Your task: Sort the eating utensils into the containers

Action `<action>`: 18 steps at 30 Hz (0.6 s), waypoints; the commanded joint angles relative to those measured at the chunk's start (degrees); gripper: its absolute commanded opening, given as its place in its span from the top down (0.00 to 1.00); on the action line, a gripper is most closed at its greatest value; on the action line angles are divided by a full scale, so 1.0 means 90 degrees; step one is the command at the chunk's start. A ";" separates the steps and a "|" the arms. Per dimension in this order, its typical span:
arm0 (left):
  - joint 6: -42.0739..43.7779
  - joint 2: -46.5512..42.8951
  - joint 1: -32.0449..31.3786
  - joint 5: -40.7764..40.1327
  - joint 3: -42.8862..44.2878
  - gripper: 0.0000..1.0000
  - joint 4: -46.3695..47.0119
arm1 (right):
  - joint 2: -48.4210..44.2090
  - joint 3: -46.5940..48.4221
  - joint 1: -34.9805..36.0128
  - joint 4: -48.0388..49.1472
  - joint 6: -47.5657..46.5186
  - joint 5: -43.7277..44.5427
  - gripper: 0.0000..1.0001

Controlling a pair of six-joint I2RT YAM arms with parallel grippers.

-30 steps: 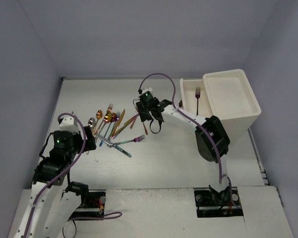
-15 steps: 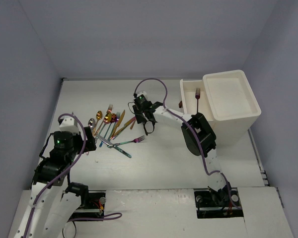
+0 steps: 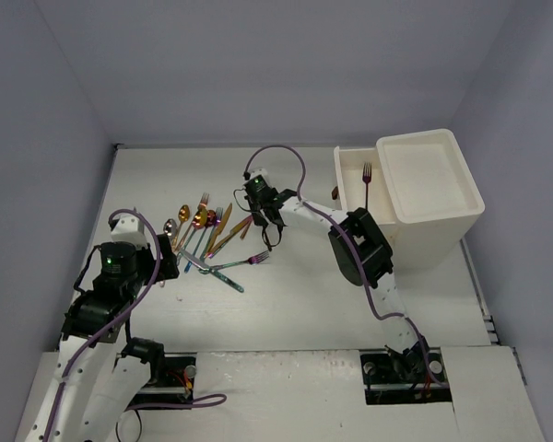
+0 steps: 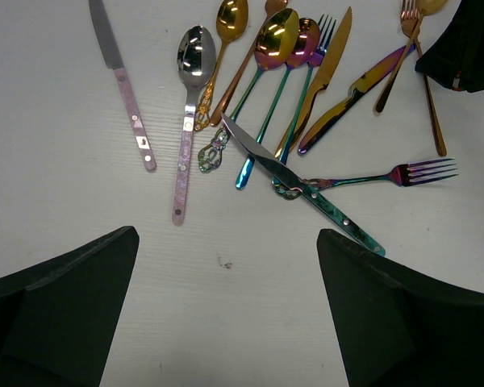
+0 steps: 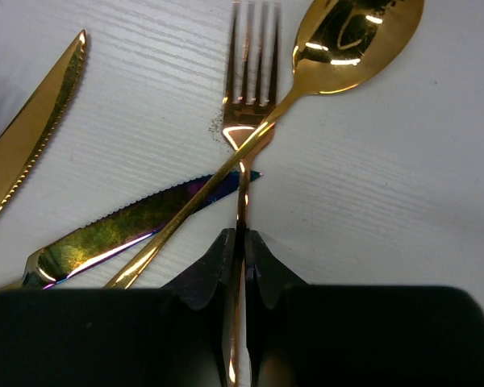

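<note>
The utensils lie in a loose pile left of centre on the table. My right gripper is at the pile's right edge. In the right wrist view it is shut on the thin handle of a gold fork, whose neck lies under a gold spoon. My left gripper is open and empty above bare table, just near of the pile; it also shows in the top view. The white drawer unit stands at the right, with one open drawer holding a purple fork.
In the left wrist view a pink-handled knife, a silver spoon, a blue-green knife and an iridescent fork lie on the table. A gold knife and an iridescent knife lie beside the held fork.
</note>
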 commanded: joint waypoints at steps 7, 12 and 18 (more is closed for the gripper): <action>0.0055 0.0113 -0.0002 -0.0019 0.0201 0.09 0.0354 | -0.0822 -0.0720 0.0028 -0.0066 -0.0342 0.0483 1.00; 0.0065 0.0105 -0.0011 -0.0019 0.0201 0.09 0.0362 | -0.1555 -0.1214 0.0106 -0.0148 -0.0542 0.0698 1.00; 0.0065 0.0094 -0.0011 -0.0019 0.0201 0.09 0.0354 | -0.1884 -0.1351 0.0227 -0.0640 -0.0637 0.0738 1.00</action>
